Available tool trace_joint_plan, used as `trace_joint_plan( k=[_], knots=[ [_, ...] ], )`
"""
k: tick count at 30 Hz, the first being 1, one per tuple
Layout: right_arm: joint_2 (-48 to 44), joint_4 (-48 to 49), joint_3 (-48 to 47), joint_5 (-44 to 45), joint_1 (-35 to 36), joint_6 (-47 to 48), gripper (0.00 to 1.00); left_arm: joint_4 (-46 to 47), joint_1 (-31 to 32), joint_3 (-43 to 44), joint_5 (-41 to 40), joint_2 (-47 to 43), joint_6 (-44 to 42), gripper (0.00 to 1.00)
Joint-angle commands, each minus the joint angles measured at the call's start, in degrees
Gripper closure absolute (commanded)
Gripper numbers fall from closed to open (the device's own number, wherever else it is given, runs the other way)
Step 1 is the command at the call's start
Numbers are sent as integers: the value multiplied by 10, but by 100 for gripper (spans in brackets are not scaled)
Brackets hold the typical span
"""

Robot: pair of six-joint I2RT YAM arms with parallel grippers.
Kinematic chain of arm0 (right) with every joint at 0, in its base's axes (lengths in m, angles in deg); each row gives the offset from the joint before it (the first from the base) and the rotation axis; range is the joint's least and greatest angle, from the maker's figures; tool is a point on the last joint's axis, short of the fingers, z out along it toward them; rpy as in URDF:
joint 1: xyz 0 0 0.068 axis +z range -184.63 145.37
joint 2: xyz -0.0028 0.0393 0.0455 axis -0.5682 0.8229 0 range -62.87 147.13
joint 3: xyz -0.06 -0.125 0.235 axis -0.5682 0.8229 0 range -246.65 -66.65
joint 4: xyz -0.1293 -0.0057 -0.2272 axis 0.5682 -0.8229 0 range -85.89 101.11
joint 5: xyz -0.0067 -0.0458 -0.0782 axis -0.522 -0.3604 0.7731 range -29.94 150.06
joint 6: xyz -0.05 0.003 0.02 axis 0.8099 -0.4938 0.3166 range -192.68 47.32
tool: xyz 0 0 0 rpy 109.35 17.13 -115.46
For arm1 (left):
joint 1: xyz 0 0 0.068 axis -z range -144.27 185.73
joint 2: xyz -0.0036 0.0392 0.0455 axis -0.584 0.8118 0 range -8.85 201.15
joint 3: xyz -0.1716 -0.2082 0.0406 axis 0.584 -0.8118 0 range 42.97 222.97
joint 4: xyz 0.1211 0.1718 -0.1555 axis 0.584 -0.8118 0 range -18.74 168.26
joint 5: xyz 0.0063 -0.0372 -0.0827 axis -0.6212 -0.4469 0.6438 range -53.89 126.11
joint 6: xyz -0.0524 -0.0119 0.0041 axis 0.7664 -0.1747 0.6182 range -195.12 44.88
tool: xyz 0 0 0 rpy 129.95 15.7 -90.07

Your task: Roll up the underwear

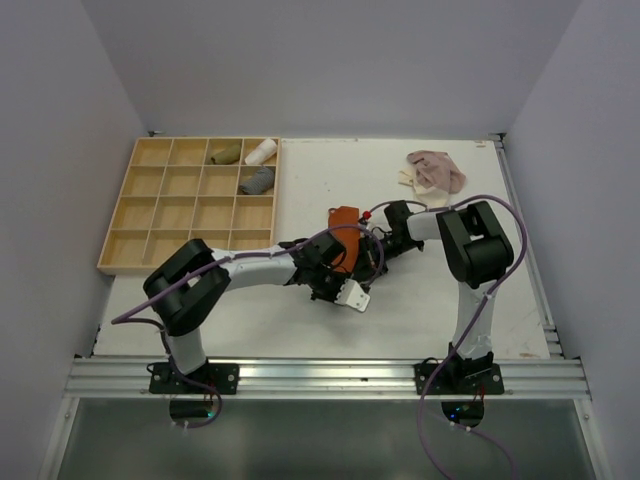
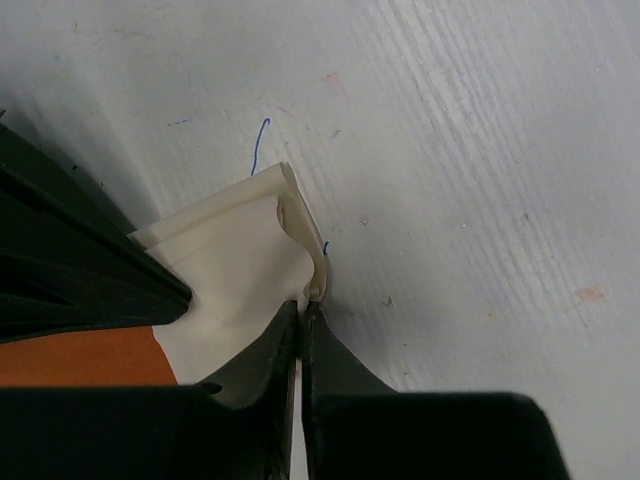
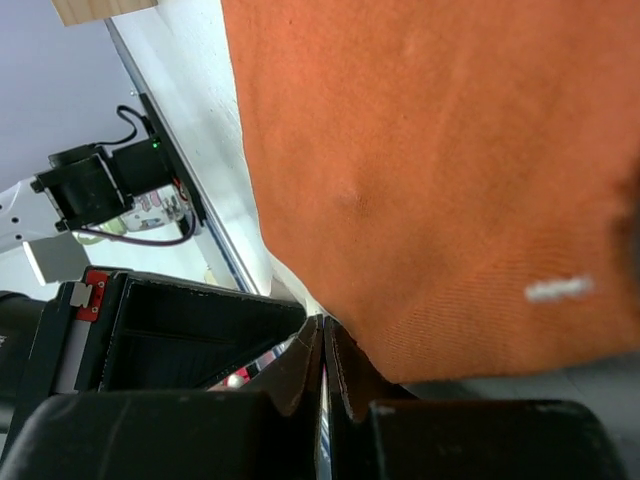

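L gripper (image 2: 302,335), fingertips closest in its wrist cam, is pressed together on a pale cream edge of the rust-orange underwear (image 1: 345,230), which sits at the centre of the table (image 1: 300,330). R gripper (image 3: 323,345) is also pinched tight, on the orange hem. Beige-pink underwear (image 1: 436,172) lies well apart toward 1 o'clock. Prob. step: starting the roll. Best w/ both pinches level, cloth taut btwn them, wrists turning together so the roll comes out tight; L's thin bite could slip
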Motion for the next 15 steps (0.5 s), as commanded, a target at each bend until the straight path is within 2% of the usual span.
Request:
trace_joint_plan(
  k=[1,3,8,12,15],
  knots=[
    [-8,-10,-5,29,0,33,96,-73,2,33,1,19,0,96],
    [-29,-7,-6,21,0,38,96,-102,2,36,21,12,1,100],
    [-121,9,-27,4,-12,42,93,-113,2,28,72,-43,23,100],
    [-118,-5,-71,6,-8,32,92,-116,2,38,84,-48,54,100],
    [-98,-35,-60,15,12,55,93,-115,-2,54,90,-46,80,100]
  ],
)
